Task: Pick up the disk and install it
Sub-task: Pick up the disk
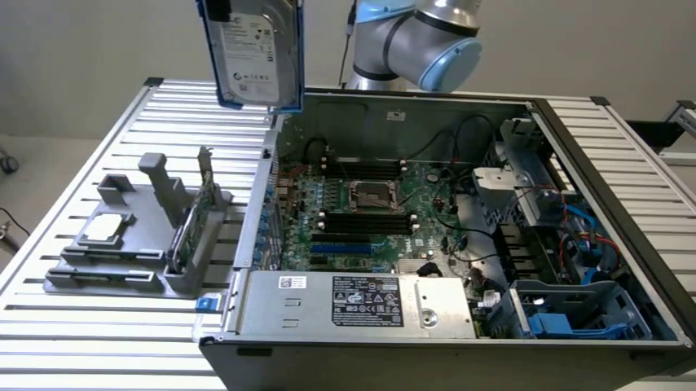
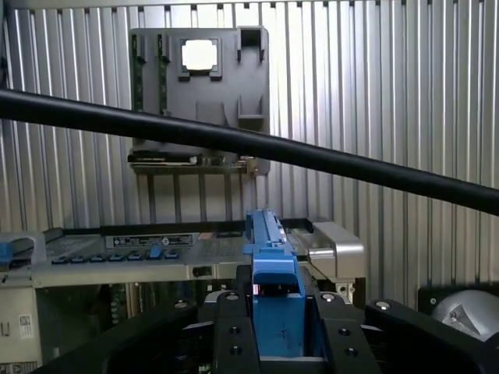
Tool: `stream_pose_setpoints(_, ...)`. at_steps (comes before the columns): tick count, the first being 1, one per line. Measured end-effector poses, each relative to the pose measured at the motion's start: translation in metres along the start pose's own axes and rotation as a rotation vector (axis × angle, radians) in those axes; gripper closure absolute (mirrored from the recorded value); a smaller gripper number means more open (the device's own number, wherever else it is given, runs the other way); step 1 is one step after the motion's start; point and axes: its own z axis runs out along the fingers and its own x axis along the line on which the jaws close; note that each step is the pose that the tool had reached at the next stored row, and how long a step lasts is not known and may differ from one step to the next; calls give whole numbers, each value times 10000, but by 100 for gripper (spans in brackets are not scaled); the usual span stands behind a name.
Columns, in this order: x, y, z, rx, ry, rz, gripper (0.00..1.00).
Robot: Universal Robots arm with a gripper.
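The disk (image 1: 256,53), a silver-grey hard drive with a white label in a blue carrier, hangs upright high above the table, over the far left corner of the open computer case (image 1: 435,204). My gripper (image 1: 220,8) holds its upper end at the frame's top edge. In the wrist view the carrier's blue edge (image 2: 273,265) runs between the two black fingers (image 2: 232,331), and my gripper (image 2: 279,331) is shut on it. The case's metal edge lies just beyond the disk's far end.
A grey fixture (image 1: 130,236) on the slatted table (image 1: 65,342) holds a square silver chip (image 1: 106,228) and a green circuit card (image 1: 191,220). Inside the case are the motherboard (image 1: 370,204) and a blue drive bay (image 1: 566,314). A black cable (image 2: 234,140) crosses the wrist view.
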Motion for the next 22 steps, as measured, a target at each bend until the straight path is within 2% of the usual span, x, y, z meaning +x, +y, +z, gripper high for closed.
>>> stream_pose_setpoints(5, 37, -230, -10, -3, -6, -1, 67)
stream_pose_setpoints(11, 101, -506, -18, 2, -54, -3, 67)
stream_pose_setpoints(22, 212, -1012, -27, 102, -151, -8, 67)
